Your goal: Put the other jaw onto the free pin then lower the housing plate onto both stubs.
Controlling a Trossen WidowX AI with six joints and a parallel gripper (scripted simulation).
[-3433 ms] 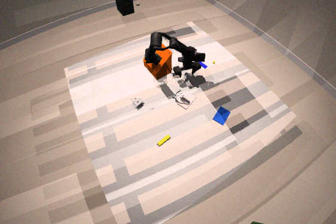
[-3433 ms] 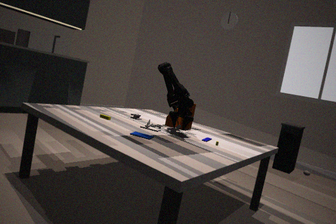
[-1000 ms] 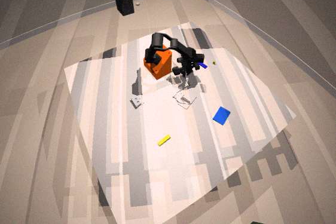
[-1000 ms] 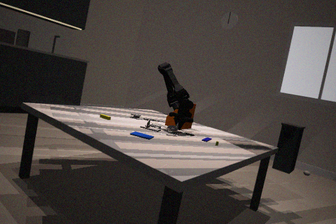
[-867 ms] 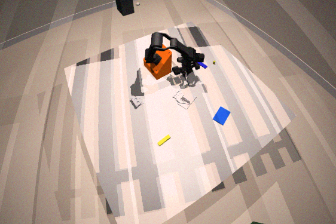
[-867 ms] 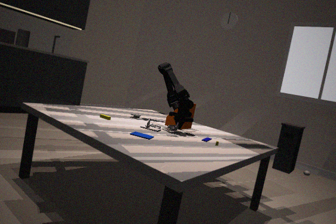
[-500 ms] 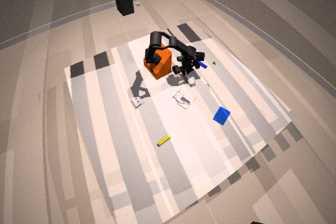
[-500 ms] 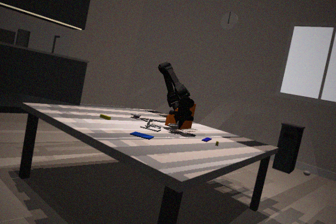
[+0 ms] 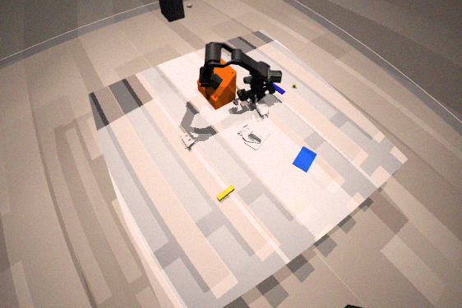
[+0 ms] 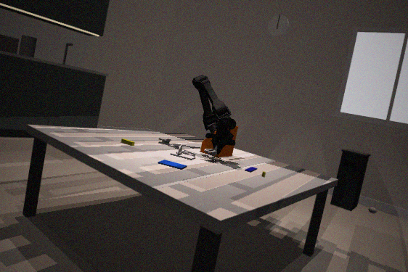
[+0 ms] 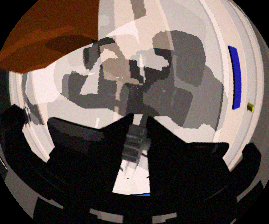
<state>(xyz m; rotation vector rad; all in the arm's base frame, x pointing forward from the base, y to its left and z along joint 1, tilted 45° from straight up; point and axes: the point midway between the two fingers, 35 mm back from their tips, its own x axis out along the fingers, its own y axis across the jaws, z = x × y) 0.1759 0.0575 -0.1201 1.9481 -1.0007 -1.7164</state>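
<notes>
The pale base plate (image 9: 262, 140) (image 10: 188, 157) lies on the table in front of the arm. The mounted jaw (image 9: 251, 137) (image 10: 180, 150) is on it; its pins and teeth are too small to tell. My gripper (image 9: 256, 100) (image 10: 218, 153) (image 11: 139, 119) is low over the table, behind the base plate, beside the arm's orange base. It is shut on the free jaw (image 9: 262, 110) (image 11: 133, 143), whose ridged grey side shows between the fingers in the wrist view. A small pale part (image 9: 187, 140) (image 10: 165, 141), seemingly the housing plate, lies apart to the left in the top view.
A bright blue flat block (image 9: 304, 159) (image 10: 172, 164) lies in front of the base plate. A yellow bar (image 9: 225, 193) (image 10: 128, 142) lies farther out. A dark blue bar (image 9: 279, 88) (image 10: 250, 170) (image 11: 235, 77) and a tiny yellow block (image 9: 294, 85) (image 10: 263, 174) (image 11: 250, 107) lie beyond the gripper.
</notes>
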